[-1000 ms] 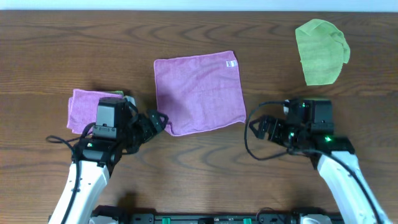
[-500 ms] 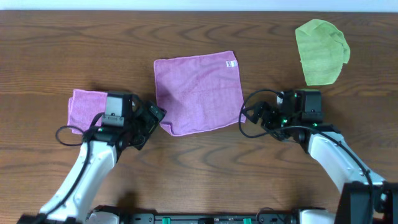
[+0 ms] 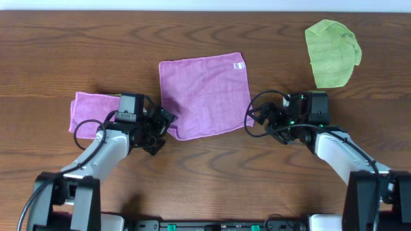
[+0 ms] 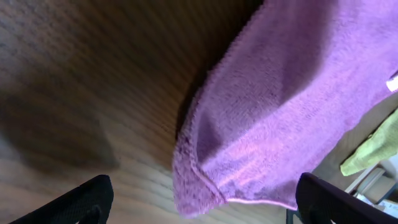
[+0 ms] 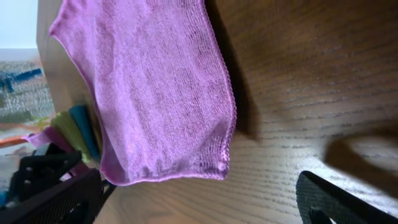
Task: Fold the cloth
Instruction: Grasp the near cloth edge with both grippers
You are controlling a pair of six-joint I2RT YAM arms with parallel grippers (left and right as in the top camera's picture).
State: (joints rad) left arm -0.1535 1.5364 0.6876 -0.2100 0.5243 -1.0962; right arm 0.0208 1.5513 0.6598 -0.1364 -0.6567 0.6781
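Cloth [image 3: 205,95] lies flat at centre; I judge it soft, light, limp. Left gripper [image 3: 165,122] and right gripper [image 3: 256,119] gape empty at its near corners, where I'd pinch the hems.

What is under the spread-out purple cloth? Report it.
The wooden table shows around the purple cloth. Both wrist views show its near corners resting on bare wood. Anything beneath its middle is covered and cannot be seen.
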